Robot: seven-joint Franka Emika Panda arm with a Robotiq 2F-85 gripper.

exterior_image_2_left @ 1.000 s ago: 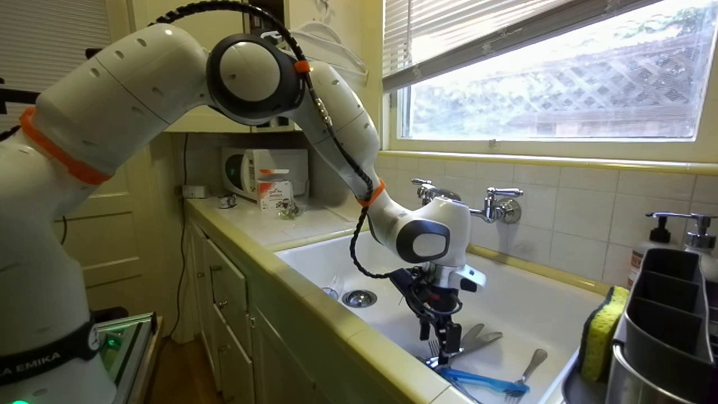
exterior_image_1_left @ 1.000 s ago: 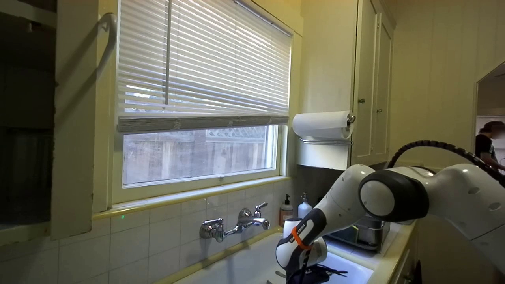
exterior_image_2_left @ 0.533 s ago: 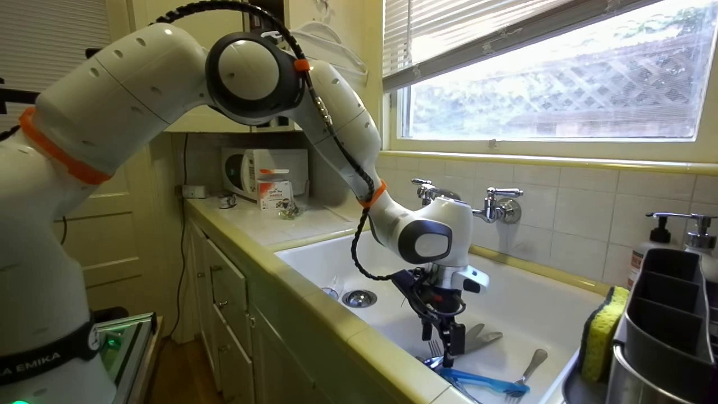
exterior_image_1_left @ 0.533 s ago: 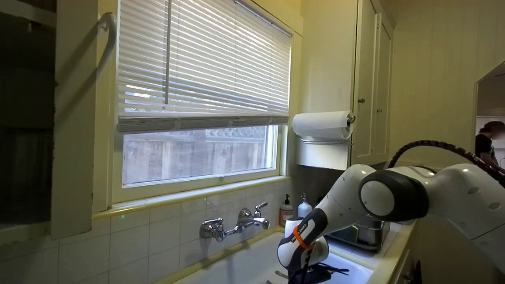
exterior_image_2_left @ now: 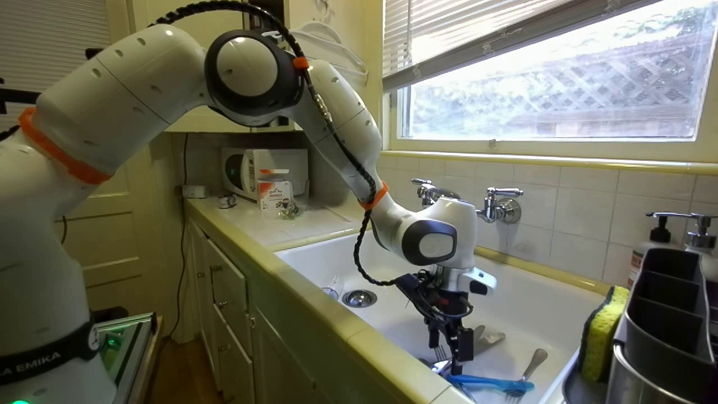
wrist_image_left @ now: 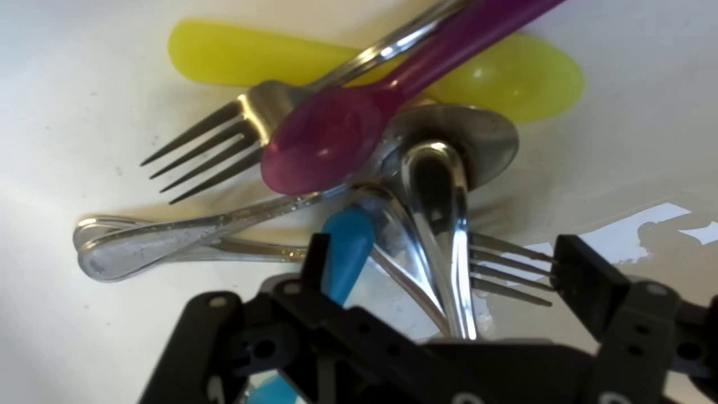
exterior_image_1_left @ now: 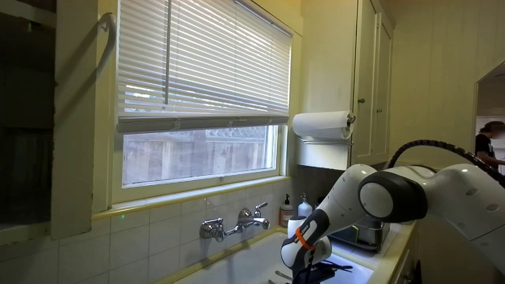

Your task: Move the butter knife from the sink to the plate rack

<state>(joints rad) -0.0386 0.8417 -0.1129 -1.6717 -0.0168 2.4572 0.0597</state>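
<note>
As seen from the wrist, found cutlery (wrist_image_left: 331,143) heaped in the sink (wrist_image_left: 56,163) below the gripper (wrist_image_left: 446,258); cannot single out the butter knife. Noted fingers (wrist_image_left: 592,286) wide apart, gripping nothing.

Daylight comes through the window (exterior_image_1_left: 197,156) beneath a partly lowered blind (exterior_image_1_left: 205,71). White tiles (exterior_image_1_left: 130,242) run below the sill (exterior_image_1_left: 193,196), and a cream cupboard (exterior_image_1_left: 343,79) hangs beside the window. A microwave (exterior_image_2_left: 275,159) stands on the counter (exterior_image_2_left: 263,230), above brown floor (exterior_image_2_left: 184,370).

Wrist view: gripper (wrist_image_left: 443,266) hides middle of blue utensil (wrist_image_left: 349,247); handle of purple spoon (wrist_image_left: 370,112) cut off by top edge. In exterior view, arm (exterior_image_1_left: 339,201) partly covers plate rack (exterior_image_1_left: 369,247); face of person (exterior_image_1_left: 484,146) blurred.
</note>
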